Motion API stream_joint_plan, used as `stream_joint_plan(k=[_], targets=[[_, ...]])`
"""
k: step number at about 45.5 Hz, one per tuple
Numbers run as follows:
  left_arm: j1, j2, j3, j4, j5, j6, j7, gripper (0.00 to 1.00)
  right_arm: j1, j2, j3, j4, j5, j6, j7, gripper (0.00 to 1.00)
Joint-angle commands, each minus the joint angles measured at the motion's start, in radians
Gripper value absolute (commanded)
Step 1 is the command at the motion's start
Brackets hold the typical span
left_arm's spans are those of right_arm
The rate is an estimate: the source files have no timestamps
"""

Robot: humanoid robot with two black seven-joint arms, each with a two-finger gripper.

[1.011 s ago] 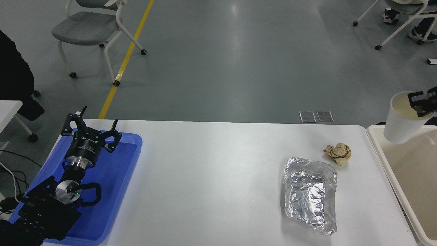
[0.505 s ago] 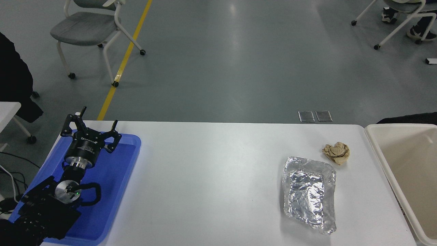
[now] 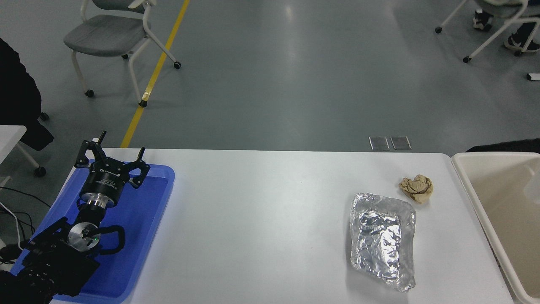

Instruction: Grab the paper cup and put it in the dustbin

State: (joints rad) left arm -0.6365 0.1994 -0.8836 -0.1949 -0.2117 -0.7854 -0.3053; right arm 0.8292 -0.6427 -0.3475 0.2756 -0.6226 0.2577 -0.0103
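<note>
Hanging parked at the lower left, above the flat blue plastic tray [image 3: 143,219]: the left black gripper [image 3: 112,154], fingers spreading wide apart and gripping nothing. Not showing anywhere in view: the right arm and its claw, so not telling how far open it is or whether it is holding anything.

Standing at the right end of the white table [image 3: 261,228], running off the picture's edge: the large cream rectangular plastic dustbin [image 3: 493,155] with its thick rounded rim. Showing inside it, against the right edge of the picture: a pale, blurred whitish patch, seemingly the small white paper cup [image 3: 532,188], too smeared for telling whether upright or tilted, resting or in the air.

Lying on the table just left of the dustbin: the crumpled brown paper ball [image 3: 417,188]. Sitting just beside it on the near side, apart from it: the crinkled silver foil tray [image 3: 382,240], open side up.

Standing on the grey floor beyond the table, upper left: a grey chair on castors [image 3: 109,29].
</note>
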Motion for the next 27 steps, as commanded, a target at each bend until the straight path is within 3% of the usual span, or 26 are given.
stream_joint_plan(k=[1,12,13,14,15,27], targets=[[0.0,0.0,0.0,0.0,0.0,0.0,0.0,1.0,-0.154,0.106,0.119,-0.092,0.044,-0.095,-0.004,0.0],[0.0,0.0,0.0,0.0,0.0,0.0,0.0,1.0,-0.156,0.106,0.12,-0.092,0.046,-0.138,0.0,0.03],[0.0,0.0,0.0,0.0,0.0,0.0,0.0,1.0,-0.156,0.106,0.12,-0.092,0.046,-0.14,0.0,0.21],[0.0,0.0,0.0,0.0,0.0,0.0,0.0,1.0,-0.156,0.106,0.12,-0.092,0.046,-0.138,0.0,0.54],[0.0,0.0,0.0,0.0,0.0,0.0,0.0,1.0,-0.156,0.106,0.12,-0.092,0.046,-0.138,0.0,1.0],[0.0,0.0,0.0,0.0,0.0,0.0,0.0,1.0,-0.105,0.094,0.108,-0.081,0.046,-0.121,0.001,1.0]])
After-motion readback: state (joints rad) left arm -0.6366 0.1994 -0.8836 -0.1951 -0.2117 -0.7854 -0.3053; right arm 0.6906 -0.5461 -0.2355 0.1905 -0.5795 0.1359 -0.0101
